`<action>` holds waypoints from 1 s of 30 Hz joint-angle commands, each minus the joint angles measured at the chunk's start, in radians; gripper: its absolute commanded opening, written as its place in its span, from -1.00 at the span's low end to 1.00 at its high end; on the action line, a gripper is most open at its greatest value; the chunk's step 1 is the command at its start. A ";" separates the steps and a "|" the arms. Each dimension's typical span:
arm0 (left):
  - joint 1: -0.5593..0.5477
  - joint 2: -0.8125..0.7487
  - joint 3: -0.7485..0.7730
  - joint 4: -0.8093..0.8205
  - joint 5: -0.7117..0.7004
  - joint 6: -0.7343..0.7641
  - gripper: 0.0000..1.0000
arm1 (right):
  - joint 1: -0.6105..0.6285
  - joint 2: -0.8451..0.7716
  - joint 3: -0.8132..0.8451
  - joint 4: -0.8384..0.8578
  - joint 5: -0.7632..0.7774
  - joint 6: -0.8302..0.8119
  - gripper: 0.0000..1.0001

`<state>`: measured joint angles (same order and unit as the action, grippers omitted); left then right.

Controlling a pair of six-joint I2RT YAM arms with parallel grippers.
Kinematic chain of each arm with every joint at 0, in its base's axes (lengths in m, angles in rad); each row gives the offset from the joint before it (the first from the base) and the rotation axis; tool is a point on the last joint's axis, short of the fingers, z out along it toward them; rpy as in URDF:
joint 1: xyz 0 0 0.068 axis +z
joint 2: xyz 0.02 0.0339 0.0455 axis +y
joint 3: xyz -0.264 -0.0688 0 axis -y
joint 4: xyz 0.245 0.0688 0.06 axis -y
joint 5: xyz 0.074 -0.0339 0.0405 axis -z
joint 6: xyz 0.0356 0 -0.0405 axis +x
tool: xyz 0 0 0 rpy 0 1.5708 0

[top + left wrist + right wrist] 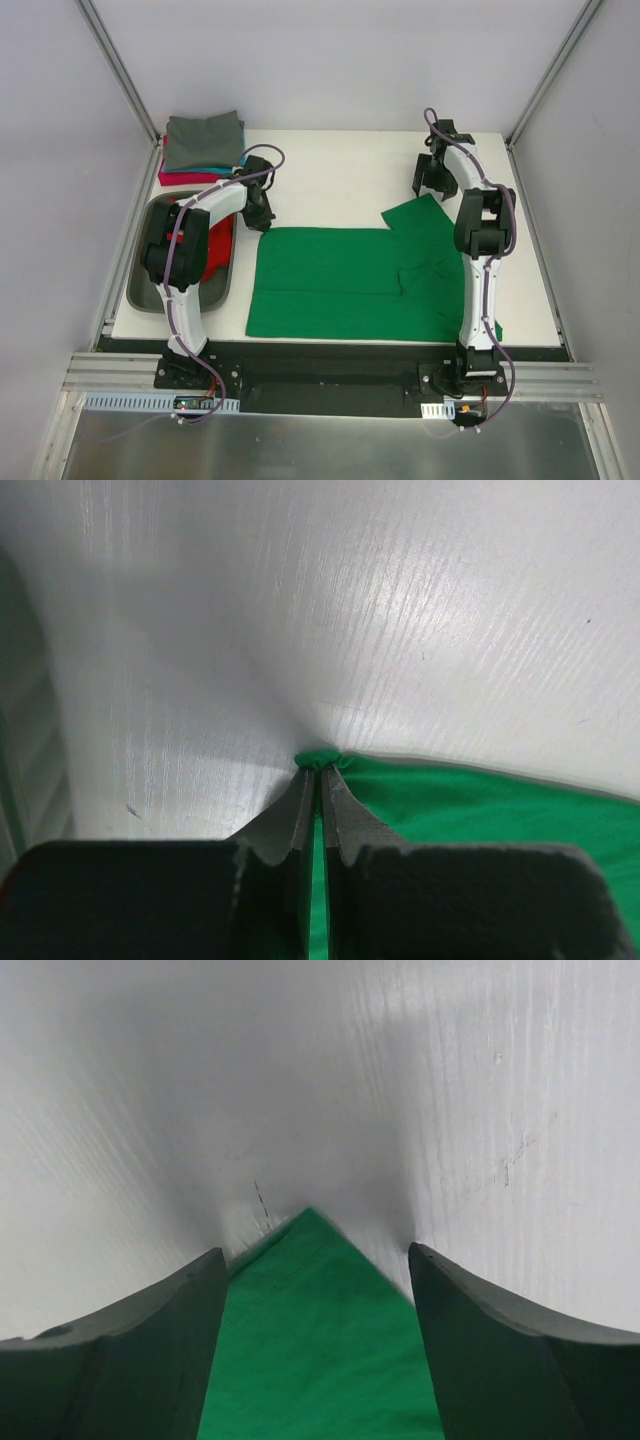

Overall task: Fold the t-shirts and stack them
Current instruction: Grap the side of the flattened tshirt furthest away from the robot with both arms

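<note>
The green t-shirt (340, 280) lies partly folded in the middle of the white counter (330, 170), with one sleeve pointing toward the far right. The left fingers (300, 815) are closed on the shirt's far left corner, a small nub of green cloth pinched between their tips. The right fingers (185, 1310) are spread wide apart, one on either side of that sleeve's tip, gripping nothing. A stack of folded shirts (205, 140) sits at the far left corner, grey on top with teal and pink edges beneath. A red shirt (218, 245) lies in the grey tray (140, 290), partly hidden by the left arm.
</note>
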<state>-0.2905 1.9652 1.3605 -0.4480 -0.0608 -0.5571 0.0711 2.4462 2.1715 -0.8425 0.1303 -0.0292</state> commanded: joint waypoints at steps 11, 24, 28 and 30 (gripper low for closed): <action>0.004 -0.048 -0.032 -0.023 0.024 0.003 -1.00 | 0.013 -0.041 -0.025 -0.066 0.035 0.066 -0.39; -0.028 -0.170 -0.109 -0.005 0.015 -0.013 -1.00 | 0.027 -0.304 -0.278 0.121 -0.001 0.008 -0.99; -0.068 -0.270 -0.193 0.018 0.000 -0.033 -1.00 | 0.044 -0.522 -0.516 0.198 0.008 0.017 -0.99; -0.091 -0.330 -0.244 0.025 -0.028 -0.050 -1.00 | 0.047 -0.625 -0.646 0.212 0.014 0.028 -0.99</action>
<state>-0.3420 1.7683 1.1881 -0.4370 -0.0574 -0.5705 0.1020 2.0609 1.6806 -0.6987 0.1356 -0.0013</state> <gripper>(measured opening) 0.008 0.020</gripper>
